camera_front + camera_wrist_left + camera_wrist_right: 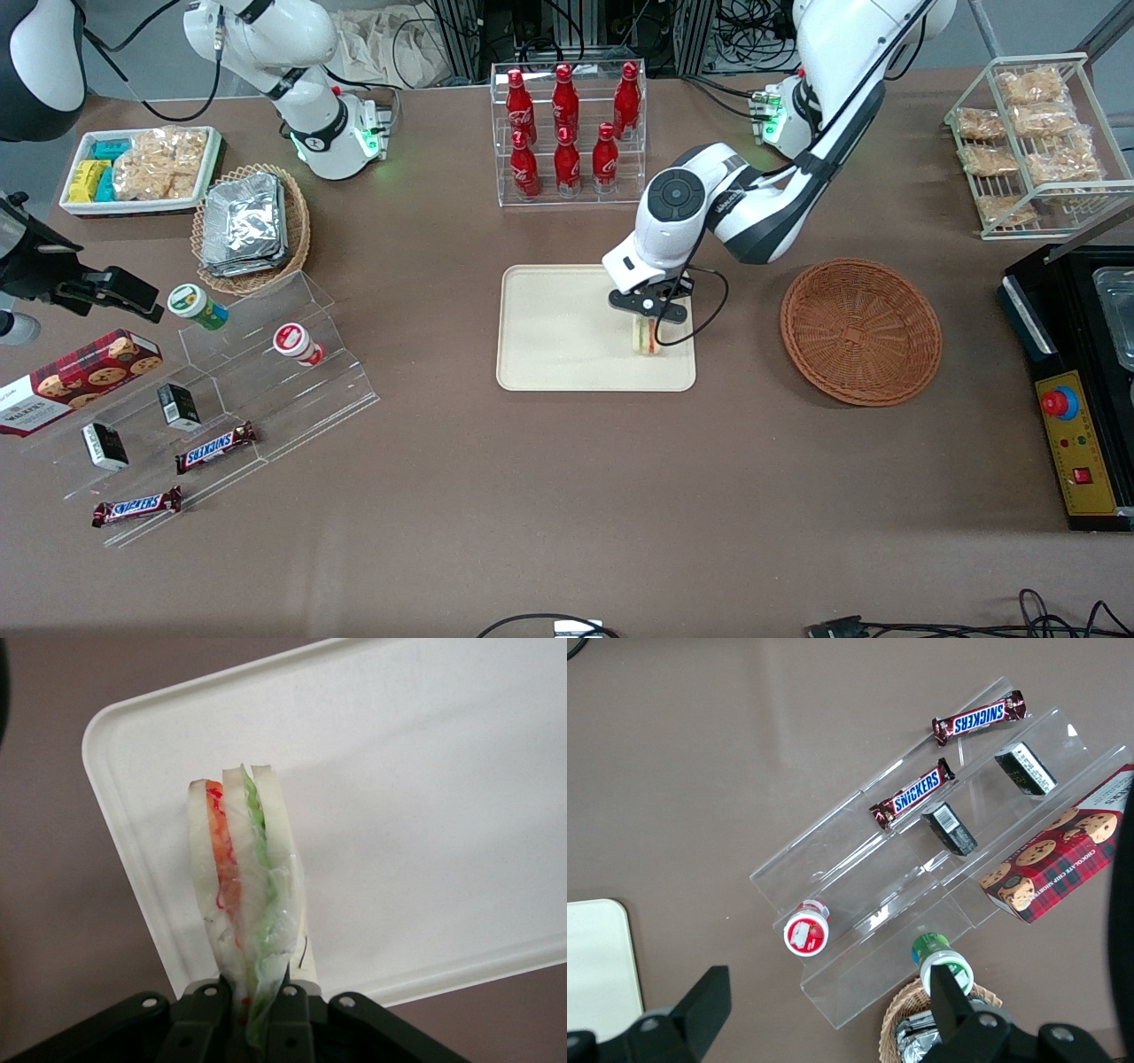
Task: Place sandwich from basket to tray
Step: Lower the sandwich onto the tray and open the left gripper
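The sandwich (648,337) (242,895), a clear-wrapped wedge of pale bread with orange-red and green filling, stands on edge over the cream-beige tray (567,332) (425,815), near the tray's corner toward the working arm's end. My gripper (649,330) (252,1005) is above the tray and shut on the sandwich, its black fingers pinching the narrow wrapped end. I cannot tell whether the sandwich touches the tray. The reddish-brown wicker basket (860,330) sits on the table beside the tray with nothing in it.
A clear rack of red bottles (568,124) stands farther from the front camera than the tray. A tan basket of foil packets (251,227), a clear stepped display (221,399) with snacks and a cookie box (75,379) lie toward the parked arm's end. A black control box (1076,416) sits beside the basket.
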`<state>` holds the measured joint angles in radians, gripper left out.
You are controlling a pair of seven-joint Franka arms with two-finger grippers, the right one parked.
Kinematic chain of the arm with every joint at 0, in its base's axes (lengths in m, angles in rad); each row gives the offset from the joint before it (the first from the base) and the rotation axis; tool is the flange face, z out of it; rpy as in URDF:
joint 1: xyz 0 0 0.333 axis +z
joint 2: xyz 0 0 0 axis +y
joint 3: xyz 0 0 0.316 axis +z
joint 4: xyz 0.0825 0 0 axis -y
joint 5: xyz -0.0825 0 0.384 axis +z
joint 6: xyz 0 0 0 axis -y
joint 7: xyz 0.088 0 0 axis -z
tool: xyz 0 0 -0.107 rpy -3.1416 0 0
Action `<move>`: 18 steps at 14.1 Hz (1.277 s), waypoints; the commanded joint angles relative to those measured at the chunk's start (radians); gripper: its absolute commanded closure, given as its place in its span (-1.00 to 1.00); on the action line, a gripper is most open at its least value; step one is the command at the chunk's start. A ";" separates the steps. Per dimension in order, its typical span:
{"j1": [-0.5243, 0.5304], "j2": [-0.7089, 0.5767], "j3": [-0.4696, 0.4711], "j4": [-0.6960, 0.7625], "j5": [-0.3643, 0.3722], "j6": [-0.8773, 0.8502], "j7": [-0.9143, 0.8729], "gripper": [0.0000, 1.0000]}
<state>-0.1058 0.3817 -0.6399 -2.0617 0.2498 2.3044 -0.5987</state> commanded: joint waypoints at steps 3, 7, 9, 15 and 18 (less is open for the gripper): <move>-0.008 0.051 0.003 0.021 0.071 0.001 -0.041 0.64; -0.017 0.098 0.003 0.026 0.146 0.001 -0.111 0.63; -0.015 0.105 0.003 0.028 0.146 0.003 -0.112 0.50; -0.014 0.115 0.003 0.041 0.144 0.001 -0.141 -1.00; -0.008 0.109 0.003 0.084 0.140 -0.013 -0.179 -1.00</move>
<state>-0.1105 0.4796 -0.6374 -2.0301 0.3726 2.3104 -0.7392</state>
